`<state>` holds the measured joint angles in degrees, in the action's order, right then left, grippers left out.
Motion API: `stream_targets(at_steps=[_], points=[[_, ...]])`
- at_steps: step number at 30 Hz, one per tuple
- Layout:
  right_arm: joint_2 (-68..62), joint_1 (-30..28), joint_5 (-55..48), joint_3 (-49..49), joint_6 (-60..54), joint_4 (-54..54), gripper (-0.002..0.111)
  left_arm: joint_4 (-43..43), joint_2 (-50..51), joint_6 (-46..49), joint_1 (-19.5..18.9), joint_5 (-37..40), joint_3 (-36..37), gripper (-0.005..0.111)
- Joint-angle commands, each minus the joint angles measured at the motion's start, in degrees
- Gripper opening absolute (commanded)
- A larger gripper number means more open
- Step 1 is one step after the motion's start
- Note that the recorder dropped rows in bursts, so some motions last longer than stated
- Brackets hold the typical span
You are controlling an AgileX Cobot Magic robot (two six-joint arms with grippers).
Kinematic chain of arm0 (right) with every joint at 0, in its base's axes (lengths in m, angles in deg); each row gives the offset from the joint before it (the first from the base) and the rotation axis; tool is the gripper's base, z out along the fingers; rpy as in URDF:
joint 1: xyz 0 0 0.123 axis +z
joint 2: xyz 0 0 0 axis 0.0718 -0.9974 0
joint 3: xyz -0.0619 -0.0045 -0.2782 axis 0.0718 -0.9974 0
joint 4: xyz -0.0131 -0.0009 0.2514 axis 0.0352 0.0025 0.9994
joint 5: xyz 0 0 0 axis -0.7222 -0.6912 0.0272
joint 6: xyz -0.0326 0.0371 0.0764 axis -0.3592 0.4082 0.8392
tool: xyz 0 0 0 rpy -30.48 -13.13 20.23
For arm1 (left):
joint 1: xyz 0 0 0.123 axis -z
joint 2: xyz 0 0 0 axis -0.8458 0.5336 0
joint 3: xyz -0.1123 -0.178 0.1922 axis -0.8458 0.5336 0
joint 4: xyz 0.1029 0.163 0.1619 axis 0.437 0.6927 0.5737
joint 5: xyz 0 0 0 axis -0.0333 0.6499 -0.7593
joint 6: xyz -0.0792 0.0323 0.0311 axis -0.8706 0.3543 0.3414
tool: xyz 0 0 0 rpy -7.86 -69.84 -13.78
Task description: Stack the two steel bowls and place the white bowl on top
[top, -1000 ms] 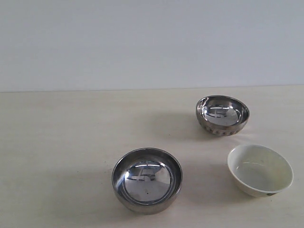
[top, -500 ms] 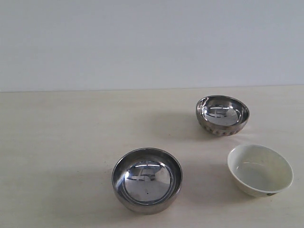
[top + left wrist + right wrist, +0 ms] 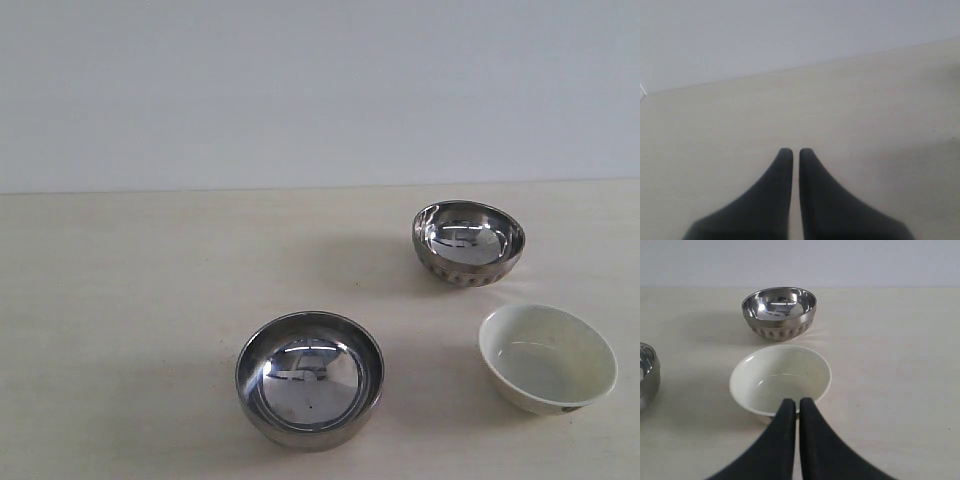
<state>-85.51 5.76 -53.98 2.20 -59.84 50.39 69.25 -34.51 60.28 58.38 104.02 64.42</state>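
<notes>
Three bowls stand apart on the pale wooden table. The smooth-sided steel bowl is at the front centre. The dimpled steel bowl stands farther back on the right. The white bowl sits at the front right, with a small dark mark near its base. Neither gripper appears in the exterior view. My right gripper is shut and empty, its tips well above the table, overlapping the white bowl's near rim in the right wrist view. My left gripper is shut over bare table, with no bowl in its view.
A plain grey-white wall rises behind the table's far edge. The smooth steel bowl's rim shows at one edge of the right wrist view. Bare tabletop stretches across the left half of the exterior view.
</notes>
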Motion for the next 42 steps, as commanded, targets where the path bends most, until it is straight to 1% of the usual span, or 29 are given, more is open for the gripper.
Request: stream_targets(at_steps=[1,5,39,42], points=[[0.3,-0.15,0.22,0.03,0.03,-0.43,0.0,-0.54,-0.09,-0.07,-0.05,0.02,0.2,0.004],[0.3,-0.15,0.22,0.03,0.03,-0.43,0.0,-0.54,-0.09,-2.87,-0.05,0.02,0.2,0.004],[0.3,-0.15,0.22,0.03,0.03,-0.43,0.0,-0.54,-0.09,-2.86,-0.05,0.05,0.2,0.004],[0.3,-0.15,0.22,0.03,-0.77,-2.51,0.0,-0.54,-0.09,-2.86,-0.05,0.05,0.2,0.004]])
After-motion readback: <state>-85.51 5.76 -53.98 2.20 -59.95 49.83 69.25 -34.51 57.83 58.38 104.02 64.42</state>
